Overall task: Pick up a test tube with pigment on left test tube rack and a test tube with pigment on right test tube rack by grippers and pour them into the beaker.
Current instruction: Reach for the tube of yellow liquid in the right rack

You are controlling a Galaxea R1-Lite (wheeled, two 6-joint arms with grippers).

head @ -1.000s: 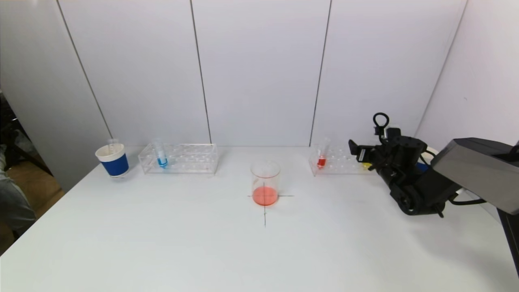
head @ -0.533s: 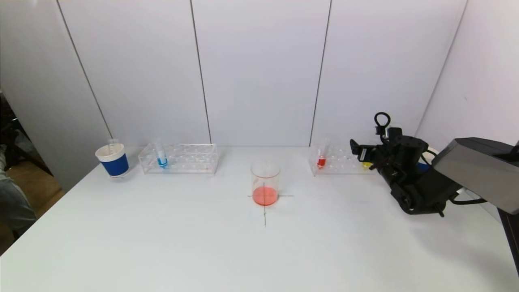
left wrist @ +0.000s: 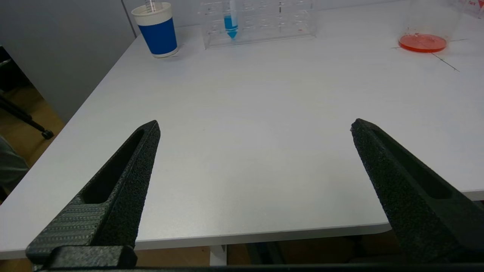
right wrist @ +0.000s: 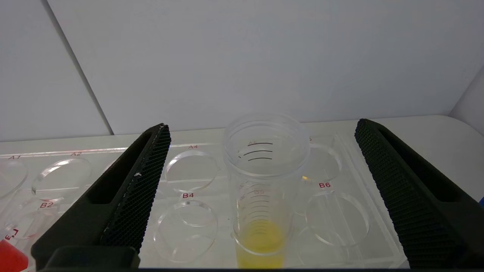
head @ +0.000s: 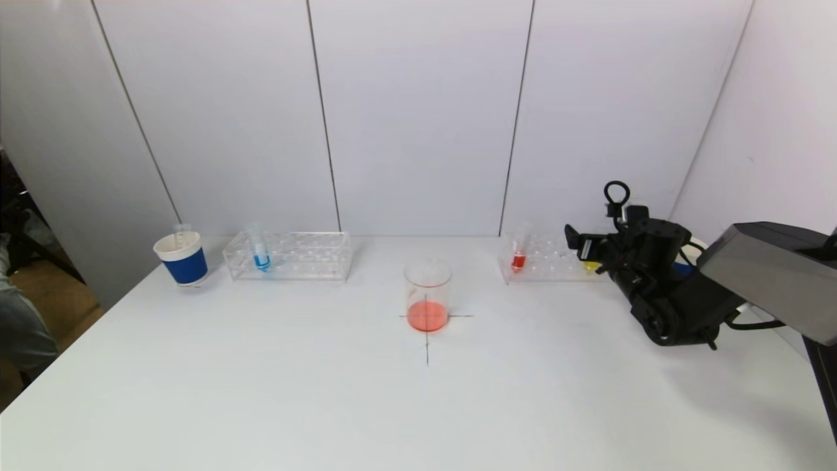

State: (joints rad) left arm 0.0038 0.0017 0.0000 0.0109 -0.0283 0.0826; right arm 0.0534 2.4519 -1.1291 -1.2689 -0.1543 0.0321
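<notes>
Head view shows the white table [head: 327,405] with the left test tube rack [head: 289,255] at its far left side and the right test tube rack [head: 543,260] at its far right. The beaker [head: 427,295] stands between them on a drawn cross, holding orange-red liquid. A blue paper cup [head: 181,259] sits just beside the left rack. The right gripper [right wrist: 261,130] hangs over the right rack, its fingers spread wide on either side of the yellow test tube [right wrist: 262,196], not touching it. The left gripper [left wrist: 253,126] is parked near the table's front edge, fingers likewise apart. A blue test tube [head: 259,250] stands in the left rack, a red test tube [head: 519,252] in the right.
</notes>
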